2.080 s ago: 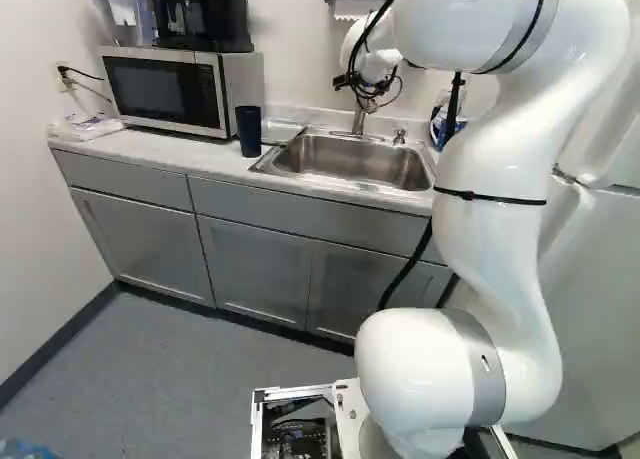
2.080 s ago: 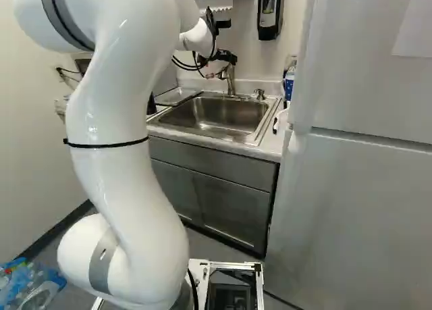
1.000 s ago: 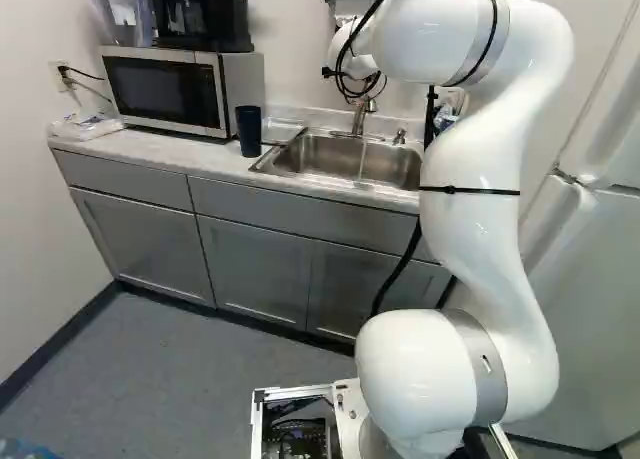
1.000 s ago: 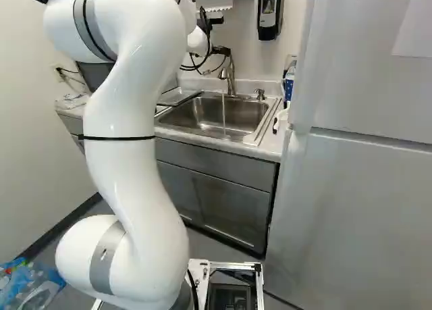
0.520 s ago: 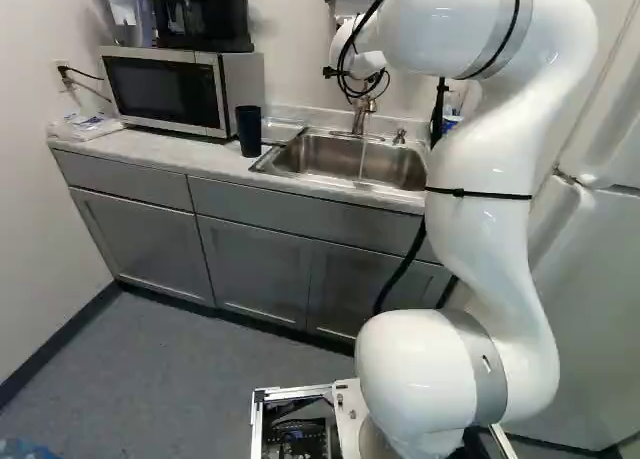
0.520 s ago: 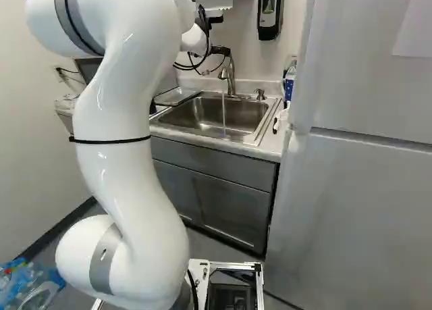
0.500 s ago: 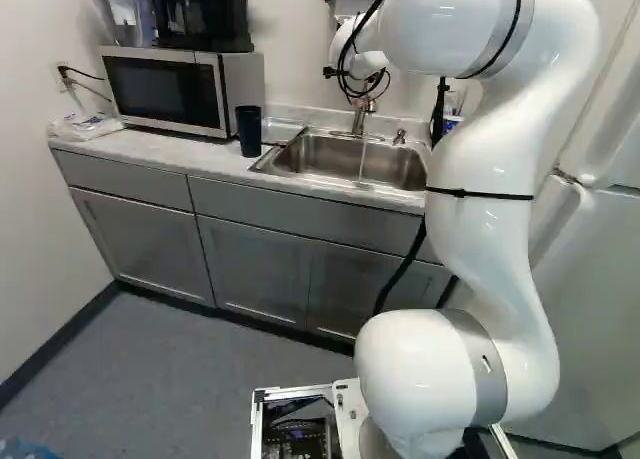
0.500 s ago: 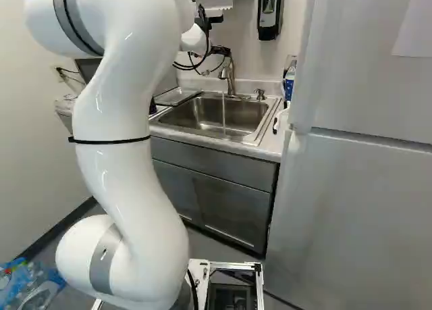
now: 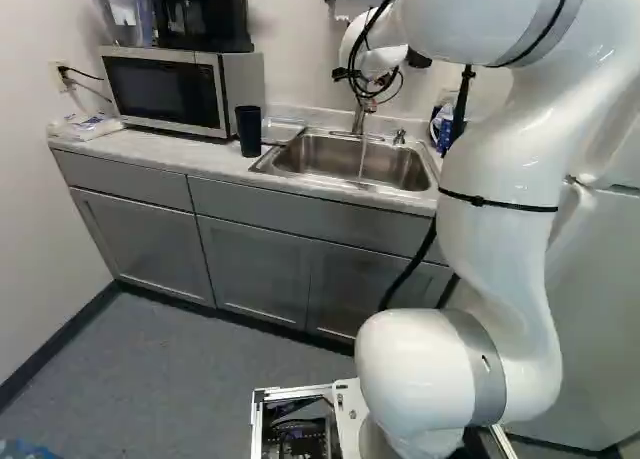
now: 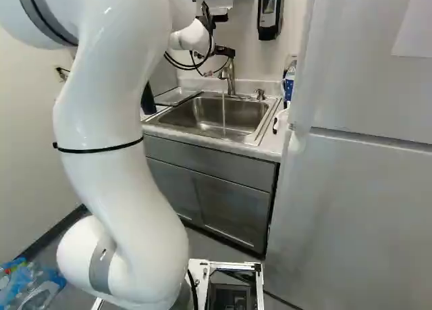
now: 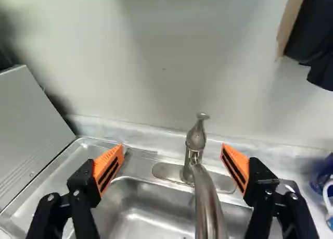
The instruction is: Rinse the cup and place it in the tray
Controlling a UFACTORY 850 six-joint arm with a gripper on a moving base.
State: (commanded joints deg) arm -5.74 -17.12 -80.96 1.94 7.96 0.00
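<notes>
1. My claw: fingers wide apart, nothing gripped. It's up by the faucet; spout and lever show between and beyond the fingers, no contact I can see.
2. Water is running from the spout into the sink. I read the step as: tap on, cup pickup due next, rinse not done.
3. Tray: flat metal, lying just beside the sink on the microwave side. Final drop spot.
4. Cup: dark, on the surface between microwave and sink. Upright, long axis vertical, wider end up, so mouth looks to face the ceiling. Can't see inside.
5. Next move: clear the faucet, swing to the cup, come in level with fingers either side of the wall, close, lift straight up, bring it under the stream. Risks: clipping the spout on exit, tipping the cup, bumping the microwave.
</notes>
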